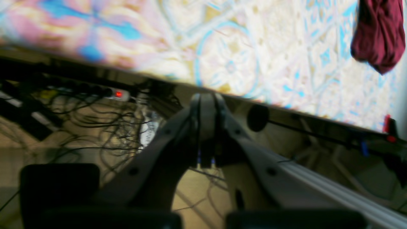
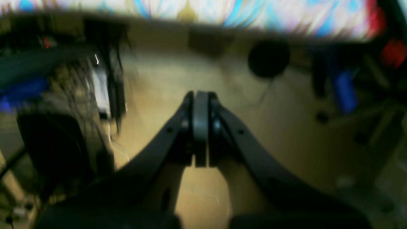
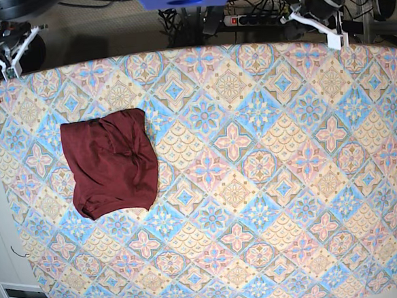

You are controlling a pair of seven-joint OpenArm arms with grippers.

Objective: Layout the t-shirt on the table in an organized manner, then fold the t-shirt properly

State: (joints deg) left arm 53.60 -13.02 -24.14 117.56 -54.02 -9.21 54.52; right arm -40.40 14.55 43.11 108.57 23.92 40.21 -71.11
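— Shirt first: where does it sit?

— Folded into a rough rectangle on the table, close to the table's left edge in the base view and nearer the far edge than the near one. Its lower hem curls a bit and creases run across the top layer. Sleeves are tucked out of sight; I cannot tell how they lie underneath.

— And the arms?

— Both are moving at the table's far edge, well apart from the shirt. The left gripper has its jaws pressed together with nothing between them; the table edge runs just above it in the left wrist view, and only a corner of the shirt shows, cut off by the frame. The right gripper is likewise closed and empty.

— How clear is the right wrist view?

— Badly blurred. A strip of the table runs along the top; the dark shapes below it are too smeared to name. In the left wrist view cables and a power strip with a red light sit under the table.

— Room to move?

— From the shirt to the table's right edge the cloth is bare, as is the strip between the shirt and the near edge.
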